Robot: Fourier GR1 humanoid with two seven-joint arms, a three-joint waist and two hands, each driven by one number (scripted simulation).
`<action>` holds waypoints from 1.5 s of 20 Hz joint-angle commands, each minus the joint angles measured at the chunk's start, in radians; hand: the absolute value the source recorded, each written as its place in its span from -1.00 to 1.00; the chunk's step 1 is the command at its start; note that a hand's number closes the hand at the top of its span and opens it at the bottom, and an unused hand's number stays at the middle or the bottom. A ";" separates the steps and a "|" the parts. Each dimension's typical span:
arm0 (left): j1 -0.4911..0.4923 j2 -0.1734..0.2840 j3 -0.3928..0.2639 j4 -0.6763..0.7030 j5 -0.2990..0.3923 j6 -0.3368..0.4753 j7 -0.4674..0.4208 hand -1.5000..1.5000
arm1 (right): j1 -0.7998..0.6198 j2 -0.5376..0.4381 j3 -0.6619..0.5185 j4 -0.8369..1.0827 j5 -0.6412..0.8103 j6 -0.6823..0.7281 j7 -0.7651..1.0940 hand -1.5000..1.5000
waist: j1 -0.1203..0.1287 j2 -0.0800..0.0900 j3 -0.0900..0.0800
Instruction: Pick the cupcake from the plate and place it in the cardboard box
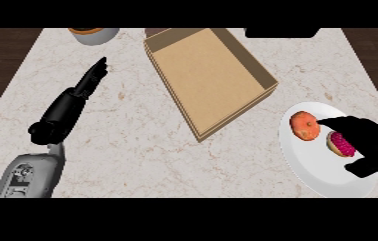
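A white plate (317, 170) lies at the counter's right edge. On it sit a cupcake (339, 143) with pink-magenta frosting and an orange round pastry (303, 125) to its left. My right hand (363, 135) comes in from the right edge and arches over the cupcake. Its fingers stretch out just above the cupcake toward the orange pastry, and the thumb is spread below. The palm hides the cupcake's right side. An open cardboard box (210, 77) lies tilted in the middle, with nothing in it. My left hand (90, 80) rests open at the left, fingers straight.
A grey bowl (94, 35) with something orange in it stands at the back left. A dark object (280, 32) sits at the back edge, right of the box. Marble counter stretches between the left hand and the box.
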 commanded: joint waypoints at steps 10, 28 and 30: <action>0.030 -0.017 0.019 -0.027 -0.025 -0.025 -0.008 0.00 | -0.050 0.018 -0.022 0.120 0.030 -0.292 -0.207 1.00 | -0.001 0.000 0.000; -0.139 -0.076 -0.101 0.023 -0.031 -0.076 0.009 0.00 | -0.813 0.548 0.321 0.182 -0.006 -0.215 0.794 1.00 | 0.229 0.035 -0.002; -0.133 -0.089 -0.113 0.025 -0.035 -0.073 0.008 0.00 | -0.872 0.549 0.328 0.199 -0.026 -0.255 0.896 1.00 | 0.229 0.032 -0.003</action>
